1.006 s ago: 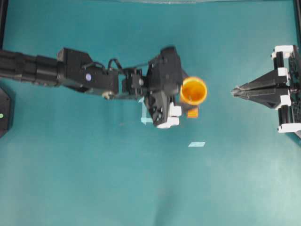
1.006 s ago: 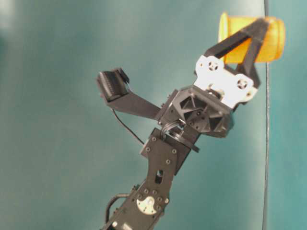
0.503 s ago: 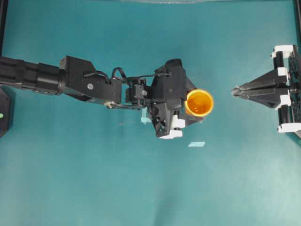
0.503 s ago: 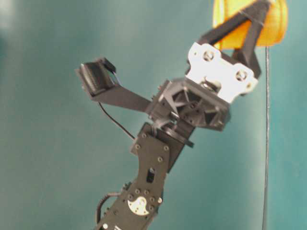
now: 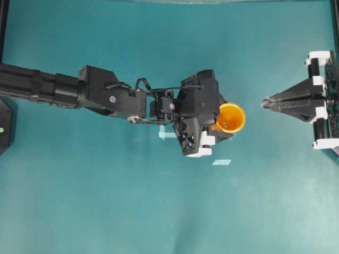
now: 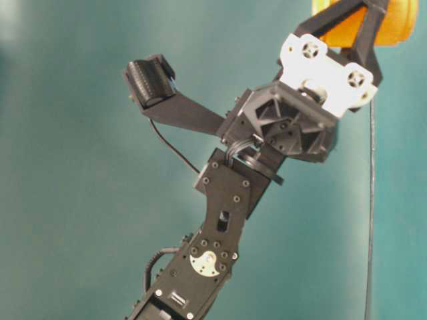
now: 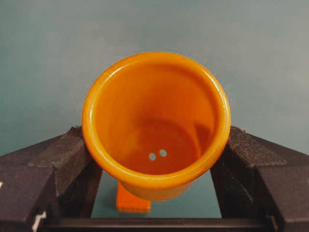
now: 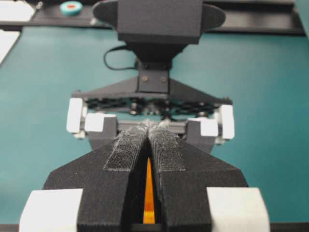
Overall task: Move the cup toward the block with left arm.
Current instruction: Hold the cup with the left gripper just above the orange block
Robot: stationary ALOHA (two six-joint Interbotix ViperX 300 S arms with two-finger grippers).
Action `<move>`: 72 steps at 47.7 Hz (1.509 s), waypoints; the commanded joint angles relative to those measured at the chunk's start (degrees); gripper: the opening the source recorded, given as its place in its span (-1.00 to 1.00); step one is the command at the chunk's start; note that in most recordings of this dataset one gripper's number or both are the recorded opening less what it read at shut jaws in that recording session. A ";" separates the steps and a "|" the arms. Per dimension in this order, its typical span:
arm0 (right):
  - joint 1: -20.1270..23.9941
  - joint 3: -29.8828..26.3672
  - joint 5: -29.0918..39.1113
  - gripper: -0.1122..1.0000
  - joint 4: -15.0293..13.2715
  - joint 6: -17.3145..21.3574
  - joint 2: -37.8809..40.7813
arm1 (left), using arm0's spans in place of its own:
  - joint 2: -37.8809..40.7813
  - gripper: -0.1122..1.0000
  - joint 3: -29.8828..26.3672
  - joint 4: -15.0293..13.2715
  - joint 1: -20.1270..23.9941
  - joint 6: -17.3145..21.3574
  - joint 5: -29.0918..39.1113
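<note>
Left arm reaches in from the left edge of the overhead view across the teal table. Just below its wrist lies a pale blue tape square. Left gripper has its jaws pinching the cup, one finger on each side of its body, rim up (wrist view shows two small holes in the cup floor). The block sits on the table under the held cup, toward the gripper palm; overhead it is mostly hidden. A pale blue tape strip lies below the gripper. Far right, right gripper is parked well apart from the cup, jaws pressed together, tips pointing toward it.
</note>
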 commanded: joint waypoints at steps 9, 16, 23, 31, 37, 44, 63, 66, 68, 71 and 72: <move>0.09 -1.05 -0.53 -0.80 -0.09 0.00 0.09 | -1.23 0.31 -1.32 0.09 0.79 0.18 -0.26; 0.09 -1.05 -0.53 -0.80 -0.09 0.00 0.09 | -1.23 0.31 -1.14 0.09 0.79 0.18 -0.35; 0.09 -1.14 -0.53 -0.80 -0.09 0.00 0.09 | -1.32 0.31 -0.97 0.09 0.79 0.18 -0.44; 0.09 -1.05 -0.18 -0.80 -0.09 0.00 0.09 | -1.49 0.31 -0.62 0.09 0.88 0.18 -0.53; 0.09 -1.05 -0.18 -0.80 -0.09 0.09 0.09 | -1.67 0.31 -0.18 0.09 1.05 0.18 -0.62; 0.09 -1.05 -0.18 -0.80 -0.09 0.09 0.09 | -1.76 0.31 0.18 0.09 1.14 0.18 -0.79; 0.09 -1.05 -0.35 -0.80 -0.09 0.09 0.09 | -1.85 0.31 0.35 0.09 1.14 0.18 -2.02; 0.09 -1.05 -0.35 -0.80 -0.09 0.09 0.09 | -1.85 0.31 0.44 0.09 1.14 0.18 -2.11; 0.09 -1.05 -0.35 -0.80 -0.09 0.09 0.09 | -1.85 0.31 0.53 0.09 1.23 0.18 -2.20; 0.09 -1.14 -0.35 -0.80 -0.09 0.09 0.09 | -1.93 0.31 0.62 0.09 1.23 0.18 -2.20; 0.09 -1.05 -0.44 -0.80 -0.09 0.09 0.09 | -1.93 0.31 0.70 0.09 1.23 0.18 -2.20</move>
